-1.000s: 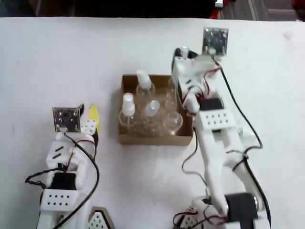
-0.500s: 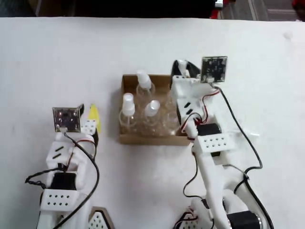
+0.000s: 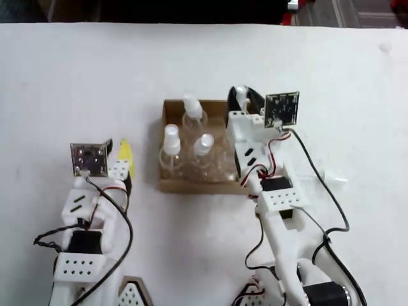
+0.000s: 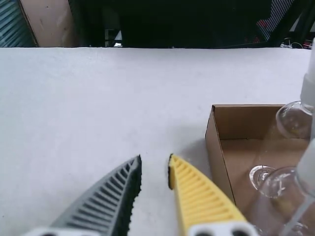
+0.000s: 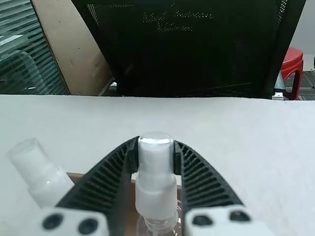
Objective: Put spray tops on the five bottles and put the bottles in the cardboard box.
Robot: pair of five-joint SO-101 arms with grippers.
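Jaws first: the right gripper (image 5: 155, 146) has its black pair clamped on the white spray top (image 5: 156, 177) of a bottle (image 5: 157, 223), one on each side. The left gripper (image 4: 154, 164) holds its grey and yellow pair slightly apart with nothing between them, low over the bare table (image 4: 98, 98).

From the high view I get the layout. The right arm (image 3: 280, 210) lies along the right side of the box (image 3: 197, 186), with its gripper (image 3: 245, 99) at the far right corner. The left arm (image 3: 89, 217) sits well to the box's left, with its gripper (image 3: 121, 153) short of the box wall. Three topped bottles stand in the box, one at the back (image 3: 192, 111) and two nearer (image 3: 171, 146) (image 3: 204, 150).

The right wrist view gives me the grip up close, which also shows from above. I cannot tell whether the held bottle stands on the box floor or hangs above it. Another topped bottle (image 5: 37, 169) leans just beside it. The left wrist view adds the box's brown wall (image 4: 216, 147) and clear glass inside it.

Against a second ago, the right arm has drawn back toward its base, bringing its gripper in from beyond the far corner. It now hides an open-necked bottle that showed at the box's near right. The left arm and the three topped bottles are unchanged.
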